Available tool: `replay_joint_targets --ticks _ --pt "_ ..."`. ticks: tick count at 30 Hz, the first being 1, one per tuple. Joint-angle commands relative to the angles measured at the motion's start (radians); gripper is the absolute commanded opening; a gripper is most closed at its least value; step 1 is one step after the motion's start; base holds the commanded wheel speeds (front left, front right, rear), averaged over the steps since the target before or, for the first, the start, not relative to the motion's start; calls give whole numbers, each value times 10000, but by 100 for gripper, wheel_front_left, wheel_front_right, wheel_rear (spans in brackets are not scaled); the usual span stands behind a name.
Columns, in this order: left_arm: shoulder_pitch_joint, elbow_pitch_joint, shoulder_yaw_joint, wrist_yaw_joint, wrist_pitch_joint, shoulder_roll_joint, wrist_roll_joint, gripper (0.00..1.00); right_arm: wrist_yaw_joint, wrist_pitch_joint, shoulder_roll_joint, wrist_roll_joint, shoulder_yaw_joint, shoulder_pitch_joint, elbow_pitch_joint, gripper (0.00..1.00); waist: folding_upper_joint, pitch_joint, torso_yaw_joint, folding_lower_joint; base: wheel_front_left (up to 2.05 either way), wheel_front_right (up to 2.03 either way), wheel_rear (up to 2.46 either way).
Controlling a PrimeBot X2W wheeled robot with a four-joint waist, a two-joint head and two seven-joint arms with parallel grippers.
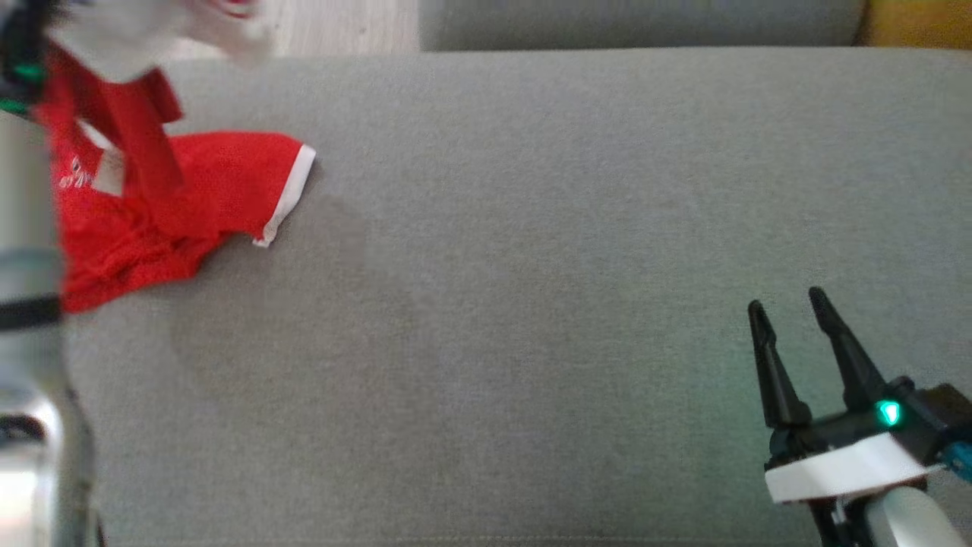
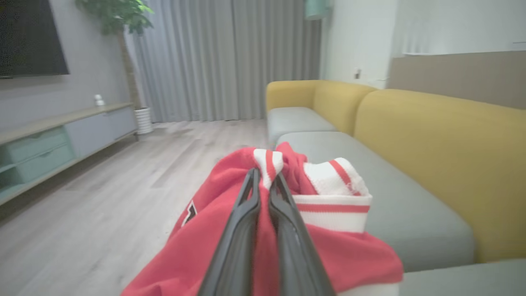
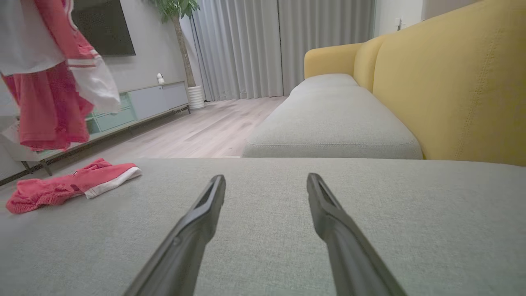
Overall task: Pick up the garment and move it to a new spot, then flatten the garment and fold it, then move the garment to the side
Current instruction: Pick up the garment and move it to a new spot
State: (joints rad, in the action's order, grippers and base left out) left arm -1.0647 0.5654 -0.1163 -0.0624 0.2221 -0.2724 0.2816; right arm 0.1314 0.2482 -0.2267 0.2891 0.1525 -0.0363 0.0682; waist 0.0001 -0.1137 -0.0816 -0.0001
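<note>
My left pincer [image 2: 266, 174] is closed on the red garment [image 1: 190, 190] at the far left, and the garment hangs clear of the grey cushion [image 1: 531, 342]. My right pincer [image 1: 787, 300] stands wide and empty at the near right, well apart, so I judge the left arm must carry it.
</note>
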Motion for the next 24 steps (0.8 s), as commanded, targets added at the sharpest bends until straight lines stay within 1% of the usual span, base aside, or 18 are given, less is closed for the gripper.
replay_joint_targets --ticks 1,8,11,13,15,16,19,22,24 --pt "126 -811 39 -95 279 -163 162 0 -7 133 -36 -57 127 -34 -365 100 -1 191 220 1 0 0 0" --pt "1925 -3936 -612 -205 1734 1087 1251 0 -7 134 230 -136 444 73 -497 100 -1 384 1202 1 0 0 0" --pt "2441 -4925 -794 -105 2040 1622 1813 0 -7 134 299 -142 650 210 -514 100 -1 405 1745 1 0 0 0" --pt "2649 -5420 -988 -102 2132 1862 2217 0 -7 135 340 -131 774 319 -529 100 -1 387 2130 1 0 0 0" --pt "2797 -5794 -1213 -119 2146 2043 2786 0 -7 135 381 -88 905 422 -544 100 -1 352 2530 1 0 0 0" --pt "2797 -5794 -1213 -119 2146 2043 2786 0 -7 135 381 -88 905 422 -544 100 -1 352 2530 1 0 0 0" --pt "2895 -6077 -1494 -31 1908 2173 3669 0 -7 135 386 -43 1086 485 -500 100 -1 276 3054 1 0 0 0" --pt "3061 -5848 -1861 -9 1501 2210 4534 0 -7 135 426 14 1158 480 -454 100 -1 165 3461 1 0 0 0" --pt "3294 -5296 -2132 -26 1217 2215 4912 0 -7 135 497 57 1157 461 -429 100 -1 108 3684 1 0 0 0"
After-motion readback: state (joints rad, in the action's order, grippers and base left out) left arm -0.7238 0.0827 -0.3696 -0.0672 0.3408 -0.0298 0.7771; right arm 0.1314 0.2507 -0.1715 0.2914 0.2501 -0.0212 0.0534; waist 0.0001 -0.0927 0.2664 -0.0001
